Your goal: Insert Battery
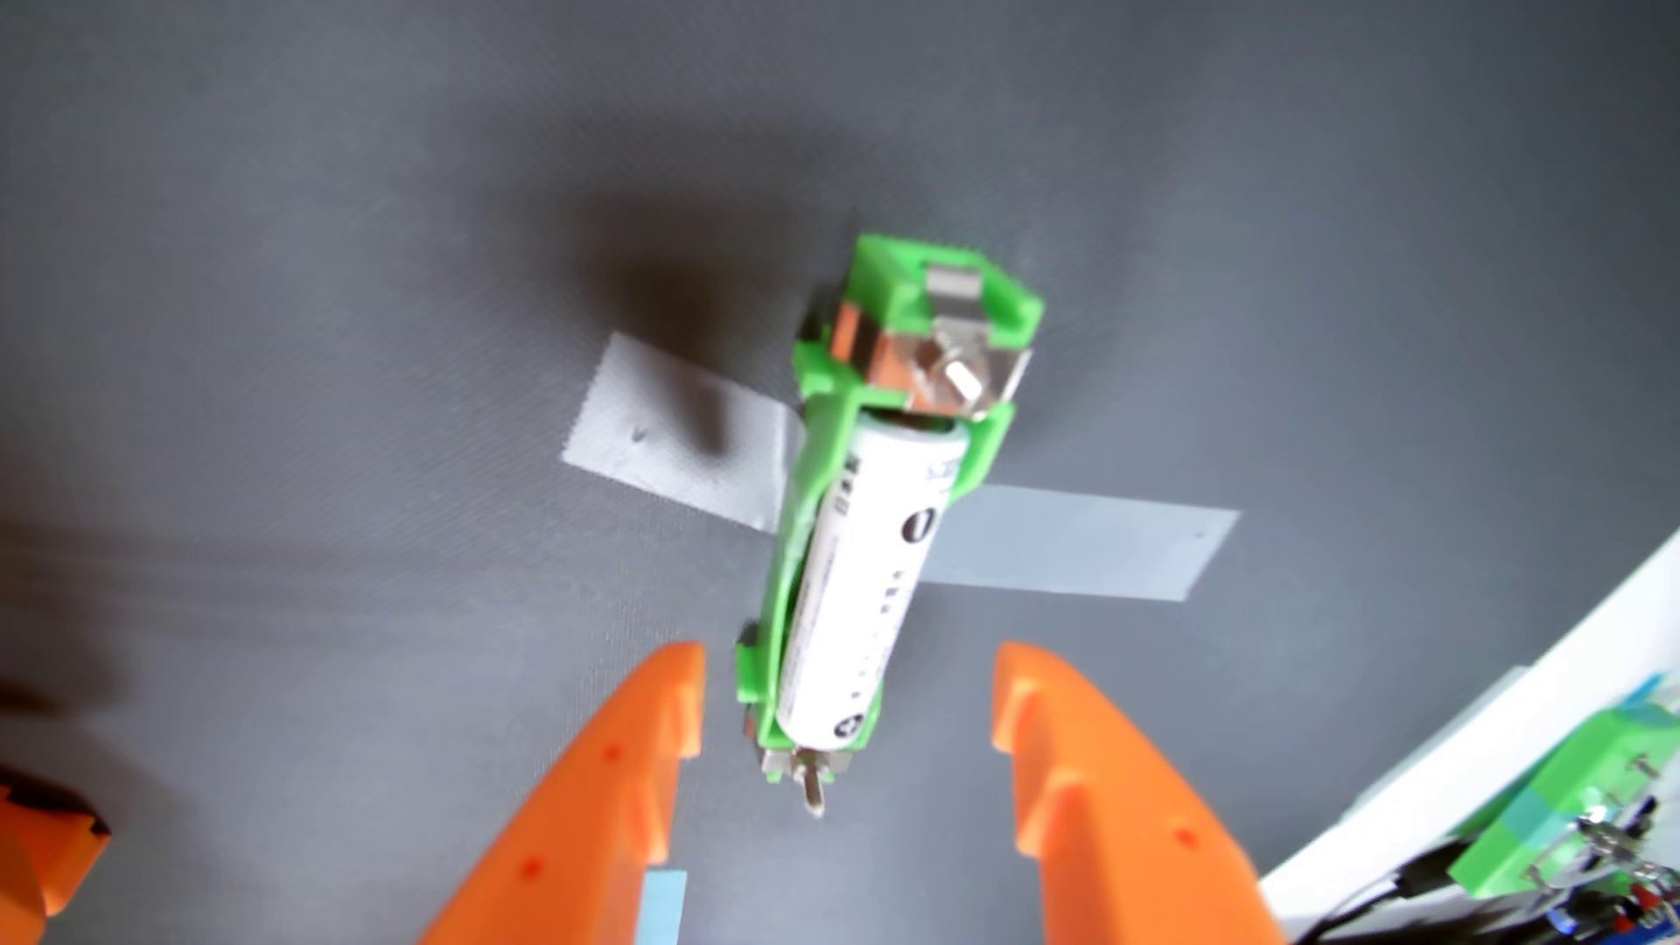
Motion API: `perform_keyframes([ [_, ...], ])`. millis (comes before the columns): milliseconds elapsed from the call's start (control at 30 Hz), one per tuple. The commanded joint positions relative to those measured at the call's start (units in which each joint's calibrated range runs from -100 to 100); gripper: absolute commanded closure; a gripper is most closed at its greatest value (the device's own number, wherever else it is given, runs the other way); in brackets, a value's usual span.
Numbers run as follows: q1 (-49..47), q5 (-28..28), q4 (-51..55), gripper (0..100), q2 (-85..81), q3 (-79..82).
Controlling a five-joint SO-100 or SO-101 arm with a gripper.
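Wrist view: the white battery (859, 581) lies seated lengthwise in the green holder (895, 382), its plus-marked end toward the bottom of the picture and its far end tucked under the holder's upper block. At that upper block a metal contact plate with a screw (959, 373) shows; at the near end a small metal tab (812, 789) sticks out past the holder. The holder rests on the grey desk (364, 227), tilted slightly so its top leans right, and is fixed by a strip of grey tape (1082, 543) that passes under or across it and shows on both sides. The jaws stand wide apart, gripper (847, 695) empty: the two orange fingers (627, 800) rise from the bottom edge, one on each side of the holder's near end, neither touching holder or battery. A scrap of light blue tape (662, 904) shows at the bottom edge, beside the left finger. In the lower right corner a white surface (1473, 754) carries another green part (1582, 800) with wires, blurred.
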Motion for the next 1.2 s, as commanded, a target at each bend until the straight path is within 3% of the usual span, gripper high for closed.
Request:
perform_keyframes([
  [0, 0.3, -0.2, 5.47, 82, -1.57, -6.18],
  [167, 1.37, -0.2, 6.32, 99, -0.99, -7.26],
  [500, 1.37, -0.2, 5.81, 99, -0.91, -7.35],
  [767, 1.48, 0.21, -2.91, 99, -0.82, -4.02],
  [967, 1.6, 0.21, -3.34, 99, -0.82, -3.75],
  [1167, 6.32, 0.26, -5.37, 99, -0.82, -2.31],
])
